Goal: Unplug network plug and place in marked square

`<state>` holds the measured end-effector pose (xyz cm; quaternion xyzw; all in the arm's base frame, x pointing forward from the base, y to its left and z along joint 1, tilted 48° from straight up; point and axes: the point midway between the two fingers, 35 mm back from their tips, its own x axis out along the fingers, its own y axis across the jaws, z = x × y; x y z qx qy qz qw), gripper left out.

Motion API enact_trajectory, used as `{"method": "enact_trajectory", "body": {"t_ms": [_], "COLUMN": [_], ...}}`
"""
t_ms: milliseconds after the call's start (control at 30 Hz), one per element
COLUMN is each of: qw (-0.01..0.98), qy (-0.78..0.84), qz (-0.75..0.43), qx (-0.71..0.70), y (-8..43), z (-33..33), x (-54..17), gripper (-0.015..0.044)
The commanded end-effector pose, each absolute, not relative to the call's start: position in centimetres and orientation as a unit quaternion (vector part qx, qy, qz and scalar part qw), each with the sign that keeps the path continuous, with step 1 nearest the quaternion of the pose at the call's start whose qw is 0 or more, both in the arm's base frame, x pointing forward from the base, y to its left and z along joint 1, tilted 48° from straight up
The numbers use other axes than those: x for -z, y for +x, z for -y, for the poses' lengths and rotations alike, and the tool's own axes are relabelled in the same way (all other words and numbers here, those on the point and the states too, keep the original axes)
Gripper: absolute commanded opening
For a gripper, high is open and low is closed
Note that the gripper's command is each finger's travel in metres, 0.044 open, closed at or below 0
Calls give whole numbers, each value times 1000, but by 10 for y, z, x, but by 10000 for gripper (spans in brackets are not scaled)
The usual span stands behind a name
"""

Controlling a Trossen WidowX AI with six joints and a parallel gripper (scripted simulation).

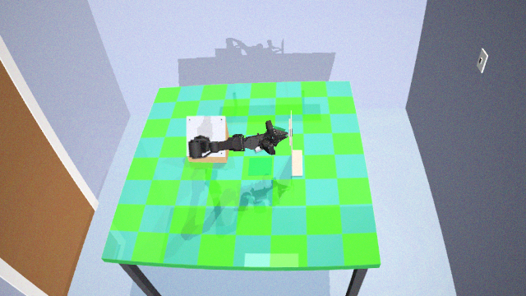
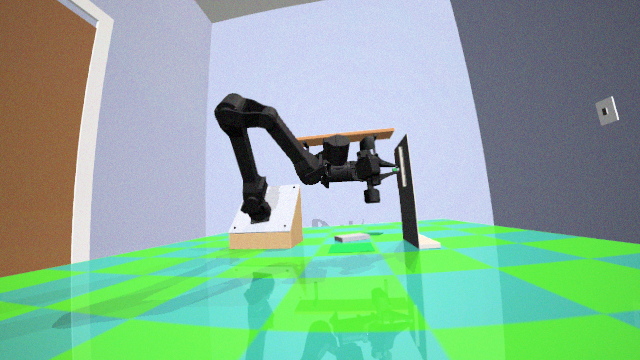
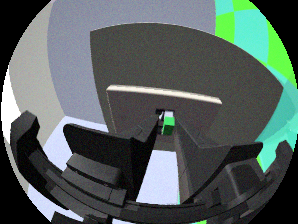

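Note:
The upright panel stands in front of the arm, with a pale-edged socket housing on its face. The green network plug is at the socket, pointing straight out. My gripper is turned so one finger is above the plug and one below, and is shut on it close to the panel. The thin tab is mostly hidden by the upper finger. The marked green square lies on the table, nearer the arm than the panel.
A small pale block lies beside the square, below the arm. An orange-brown board is raised behind the gripper, at about its height. The panel's pale foot sticks out at the bottom.

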<state>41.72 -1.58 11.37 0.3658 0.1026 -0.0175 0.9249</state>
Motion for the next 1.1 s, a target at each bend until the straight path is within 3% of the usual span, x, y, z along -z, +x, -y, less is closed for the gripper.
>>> {"method": "enact_trajectory", "body": {"t_ms": [0,267,1067], "qw": [925,925,925], "qy": [365,365,365], "qz": [-103,-103,-103], "qx": [18,18,18], "y": [418,418,405], "z": [16,16,15], "x": [-114,-114,-114], "gripper": [49,0,0]}}
